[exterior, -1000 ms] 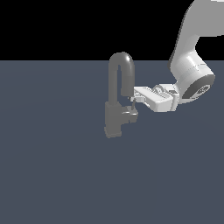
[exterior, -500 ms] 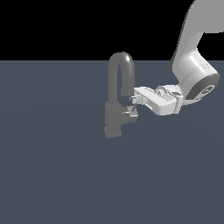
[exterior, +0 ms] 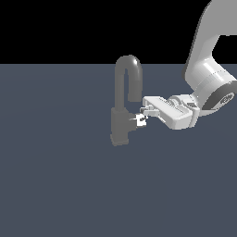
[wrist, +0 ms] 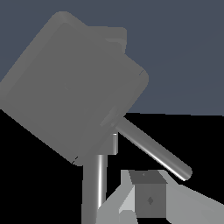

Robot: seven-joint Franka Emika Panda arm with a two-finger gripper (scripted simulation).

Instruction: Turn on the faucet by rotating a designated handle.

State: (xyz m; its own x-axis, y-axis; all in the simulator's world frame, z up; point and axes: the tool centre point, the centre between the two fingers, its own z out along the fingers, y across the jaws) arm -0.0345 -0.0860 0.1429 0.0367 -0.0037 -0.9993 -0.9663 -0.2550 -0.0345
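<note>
From my wrist camera, the closest thing I see is one grey finger pad [wrist: 149, 199] of the gripper [wrist: 135, 205], low in the picture. Just past it a slim metal rod, the handle [wrist: 153, 148], slants out from the faucet [wrist: 74, 87], whose blocky body fills most of that view at a tilt. A second thin metal stem runs down beside the pad. I see only one finger clearly here, so I cannot tell from this camera how wide the pincer stands.

In the exterior view, the gripper [exterior: 141, 115] reaches in from the exterior view's right and sits right at the pale end of the handle [exterior: 138, 119], which sticks sideways out of the faucet's [exterior: 121, 125] body. The fingers are small and blurred there; I cannot tell whether they clamp the lever or merely touch it. The faucet stands upright on the dark grey floor [exterior: 69, 185], its arched spout curving over above the gripper. The white arm [exterior: 208, 69] rises behind.
</note>
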